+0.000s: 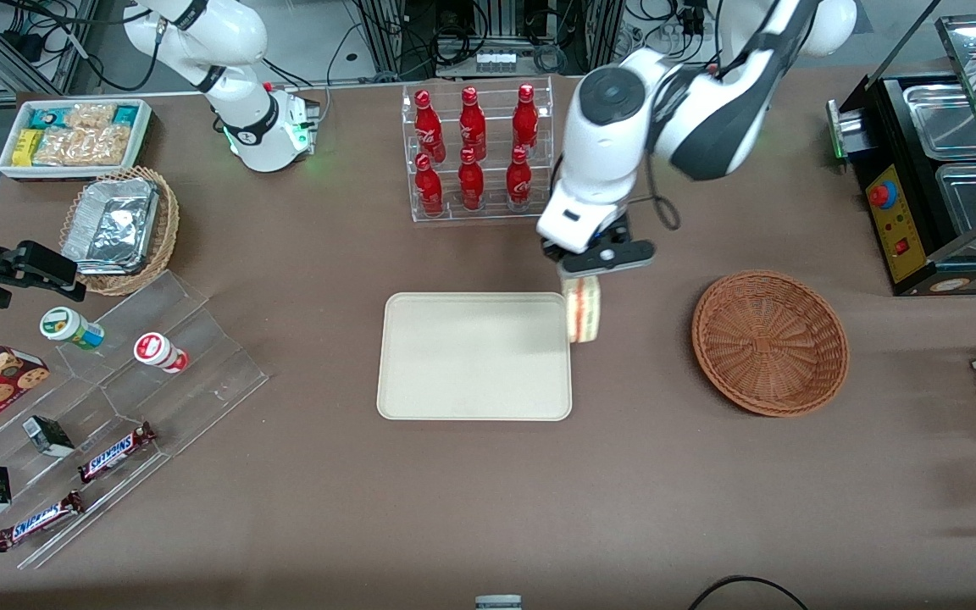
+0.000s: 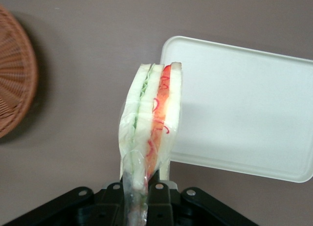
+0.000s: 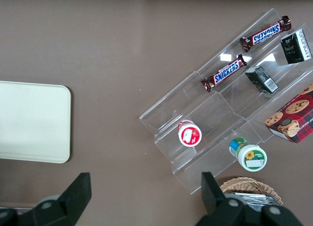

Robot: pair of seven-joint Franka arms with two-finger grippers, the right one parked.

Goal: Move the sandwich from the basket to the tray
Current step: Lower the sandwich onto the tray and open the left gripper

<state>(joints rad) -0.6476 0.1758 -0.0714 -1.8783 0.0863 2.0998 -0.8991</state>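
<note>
The left arm's gripper point(image 1: 587, 273) clamps the plastic-wrapped sandwich point(image 1: 583, 308) by one end, hanging over the edge of the cream tray point(image 1: 471, 373) nearest the wicker basket point(image 1: 770, 342). Two Snickers bars point(image 1: 117, 451) lie on a clear stepped stand point(image 1: 200, 373); the red bottles point(image 1: 472, 151) appear to carry Coca-Cola script.

The sandwich point(image 2: 152, 119) sits in clear glossy film, pinched by the matt black claw point(image 2: 143, 187); basket point(image 1: 769, 341) rough woven wicker; tray point(image 1: 471, 360) smooth matt cream; tabletop point(image 1: 471, 500) dull brown.
</note>
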